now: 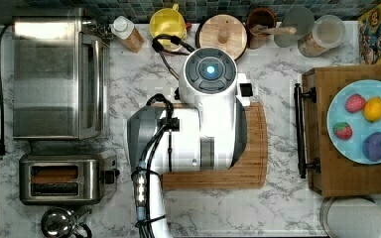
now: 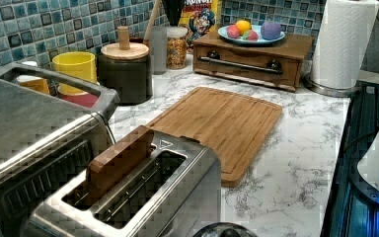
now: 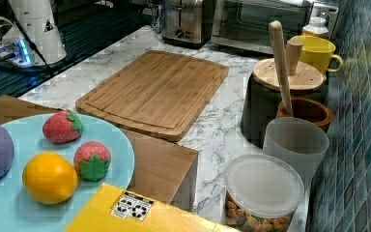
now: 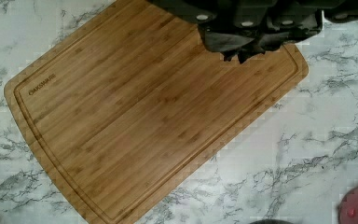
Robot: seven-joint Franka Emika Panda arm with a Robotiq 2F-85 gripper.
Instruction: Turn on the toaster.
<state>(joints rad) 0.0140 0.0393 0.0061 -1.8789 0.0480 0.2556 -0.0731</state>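
White marble counter (image 1: 278,208) with grey veining runs up to a blue mosaic tile wall (image 2: 24,29). Nearest in the left view stands the toaster (image 2: 143,197), one small brushed-steel box with two long slots; a brown slice (image 2: 121,160) stands in one slot. In the top view the toaster (image 1: 62,178) sits at the top view's lower left, its long axis running left to right, its black lever knob (image 1: 115,175) on the end facing the cutting board. Just beyond it is one larger toaster oven (image 1: 54,74).

One bamboo cutting board (image 4: 135,116) lies mid-counter, stamped "OAKSWARE". The gripper (image 4: 247,44) hangs dark above the board's corner; whether its fingers are parted or closed I cannot tell.

Farther off, a wooden box (image 2: 249,57) carries a blue plate (image 1: 337,114) with two strawberries, one orange fruit and one purple fruit. One paper towel roll (image 2: 343,42) stands beside it.
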